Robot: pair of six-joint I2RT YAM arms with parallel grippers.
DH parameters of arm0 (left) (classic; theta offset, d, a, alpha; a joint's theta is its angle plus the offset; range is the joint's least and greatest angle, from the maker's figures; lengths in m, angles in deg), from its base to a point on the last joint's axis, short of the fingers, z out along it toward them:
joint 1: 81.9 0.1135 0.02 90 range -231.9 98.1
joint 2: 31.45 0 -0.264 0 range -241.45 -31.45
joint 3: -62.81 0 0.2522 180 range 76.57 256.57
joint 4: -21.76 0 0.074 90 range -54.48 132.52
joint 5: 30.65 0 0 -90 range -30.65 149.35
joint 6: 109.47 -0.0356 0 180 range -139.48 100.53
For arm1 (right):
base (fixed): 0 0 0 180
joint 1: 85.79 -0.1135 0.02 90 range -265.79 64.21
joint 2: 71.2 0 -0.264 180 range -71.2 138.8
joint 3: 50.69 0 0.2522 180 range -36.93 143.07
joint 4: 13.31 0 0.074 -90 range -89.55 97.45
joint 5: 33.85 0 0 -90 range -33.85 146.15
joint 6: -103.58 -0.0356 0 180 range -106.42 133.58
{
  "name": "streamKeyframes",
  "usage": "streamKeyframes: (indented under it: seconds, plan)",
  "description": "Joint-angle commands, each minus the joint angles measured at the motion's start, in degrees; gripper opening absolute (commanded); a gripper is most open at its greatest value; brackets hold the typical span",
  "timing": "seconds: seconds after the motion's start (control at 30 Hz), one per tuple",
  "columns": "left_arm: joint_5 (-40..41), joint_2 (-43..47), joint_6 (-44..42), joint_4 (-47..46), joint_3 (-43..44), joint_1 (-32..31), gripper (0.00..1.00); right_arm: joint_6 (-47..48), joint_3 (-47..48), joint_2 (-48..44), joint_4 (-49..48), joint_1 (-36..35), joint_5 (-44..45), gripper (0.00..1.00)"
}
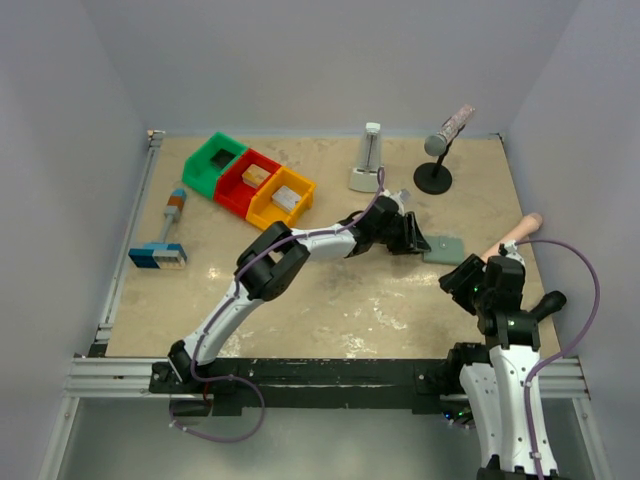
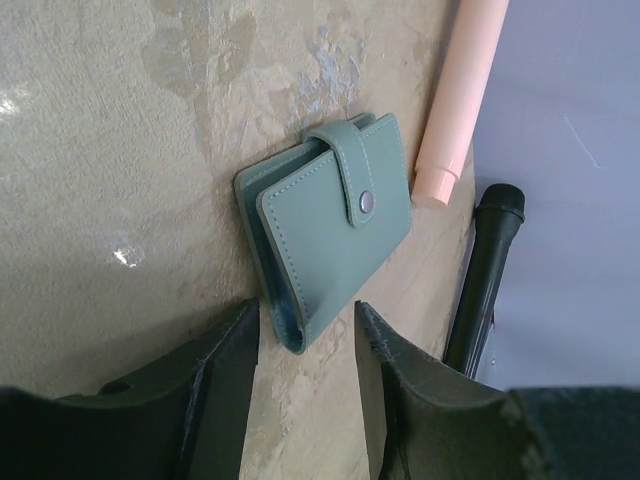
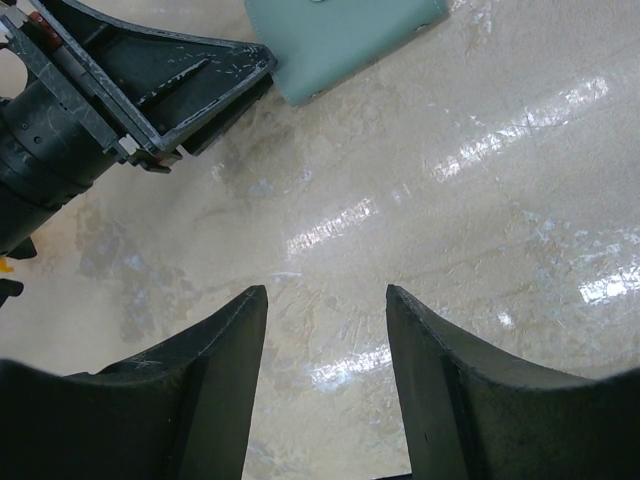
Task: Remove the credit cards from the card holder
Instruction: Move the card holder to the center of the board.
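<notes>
- The card holder (image 2: 330,230) lies flat on the table (image 2: 120,150), right of the middle; it is folded closed, its tab snapped over the front panel
- The left gripper (image 2: 306,312) is low just before it; the jaws are half wide, one finger (image 2: 228,372) on each side of the holder's near end; a small gap shows at both sides, so nothing is held
- The right gripper (image 3: 325,294) hangs over bare table, near the holder but apart from it; its jaws are half open and hold nothing
- A pale pink stick (image 2: 455,100) lies just beside the holder's far edge
</notes>
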Motion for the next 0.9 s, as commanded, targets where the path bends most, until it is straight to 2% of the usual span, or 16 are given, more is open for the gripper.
streamKeyframes:
  seconds: [0.0,0.3,0.53,0.6,0.87]
  plan:
    - [-0.31,-1.49,1.27,-1.45,2.32,-0.57,0.45,1.15,-0.26,-0.46,-2.01,0.06,-1.26,0.56]
    - [-0.93,-2.90,1.45,-2.77,3.56,-0.83,0.29,1.24,-0.53,-0.11,-2.72,0.06,-1.26,0.56]
    - [-1.54,-1.15,1.10,-5.05,-0.03,-0.74,0.11,1.24,-0.88,0.60,-3.33,0.06,-1.26,0.56]
    - [-1.54,0.43,1.18,-6.98,-2.76,-0.48,0.00,1.24,-0.96,0.51,-3.33,0.06,-1.26,0.56]
    - [-2.51,9.92,1.98,-14.89,-15.58,1.80,0.00,1.07,-0.97,-0.81,-2.45,0.06,-1.52,0.56]
